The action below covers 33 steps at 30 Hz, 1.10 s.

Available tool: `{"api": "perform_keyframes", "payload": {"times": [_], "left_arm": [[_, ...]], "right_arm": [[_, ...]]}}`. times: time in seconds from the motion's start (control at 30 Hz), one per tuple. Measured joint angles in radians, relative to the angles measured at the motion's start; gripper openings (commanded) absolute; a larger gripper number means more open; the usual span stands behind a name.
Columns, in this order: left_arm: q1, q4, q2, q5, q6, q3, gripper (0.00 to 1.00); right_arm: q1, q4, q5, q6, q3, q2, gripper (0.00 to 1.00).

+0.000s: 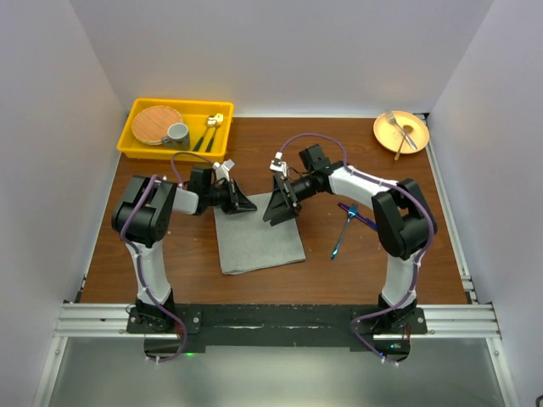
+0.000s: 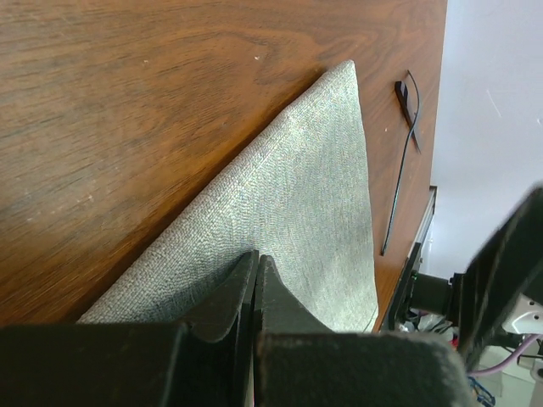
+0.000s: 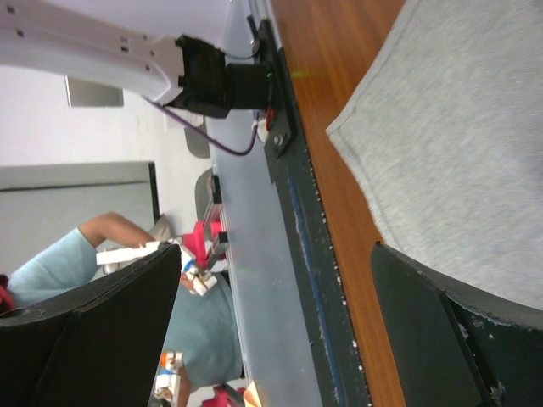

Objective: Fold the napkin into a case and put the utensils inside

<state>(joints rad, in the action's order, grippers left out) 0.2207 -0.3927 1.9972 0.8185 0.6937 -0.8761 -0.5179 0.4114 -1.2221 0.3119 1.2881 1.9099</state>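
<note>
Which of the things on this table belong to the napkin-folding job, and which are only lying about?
Job: plain grey cloth napkin; pair of slim blue-handled utensils.
Lying about: yellow plastic tray, round wooden plate, grey cup, dark-handled gold-headed cutlery; round orange plate, all-silver fork.

Top view high, looking down, wrist views close, skimming table (image 1: 339, 275), all sharing the napkin (image 1: 259, 242)

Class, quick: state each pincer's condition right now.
Left pincer: closed at the napkin; grip on cloth unclear.
Right pincer: open, holding nothing.
</note>
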Motion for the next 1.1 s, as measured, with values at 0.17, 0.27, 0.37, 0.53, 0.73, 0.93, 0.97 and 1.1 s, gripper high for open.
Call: {"api": "perform_keyframes", "payload": {"times": [0.17, 0.27, 0.37, 0.53, 0.73, 0.93, 0.97, 1.1], "left_arm": [[0.0, 0.019, 0.001, 0.003, -0.009, -0.009, 0.0], [0.0, 0.021, 0.002, 0.004, -0.01, -0.011, 0.0], [0.0, 0.021, 0.002, 0.005, -0.01, -0.011, 0.0], [-0.001, 0.025, 0.006, 0.009, -0.011, -0.016, 0.0], [-0.003, 0.052, 0.015, 0.024, -0.028, -0.037, 0.0], [-0.003, 0.063, 0.018, 0.028, -0.034, -0.044, 0.0], [-0.003, 0.065, 0.019, 0.029, -0.035, -0.045, 0.0], [-0.003, 0.071, 0.019, 0.031, -0.048, -0.048, 0.0]], "right_arm": [[0.038, -0.002, 0.001, -0.008, 0.031, 0.11, 0.98], [0.039, 0.005, 0.006, -0.021, 0.032, 0.194, 0.98], [0.042, 0.015, 0.011, -0.037, 0.032, 0.248, 0.98], [0.059, 0.03, -0.008, -0.065, 0.037, 0.27, 0.98], [0.063, 0.046, -0.006, -0.031, 0.071, 0.259, 0.98], [0.068, -0.162, -0.011, 0.204, 0.137, 0.211, 0.98], [0.068, -0.208, -0.011, 0.24, 0.147, 0.211, 0.98], [0.072, -0.346, -0.011, 0.354, 0.162, 0.232, 0.98]]}}
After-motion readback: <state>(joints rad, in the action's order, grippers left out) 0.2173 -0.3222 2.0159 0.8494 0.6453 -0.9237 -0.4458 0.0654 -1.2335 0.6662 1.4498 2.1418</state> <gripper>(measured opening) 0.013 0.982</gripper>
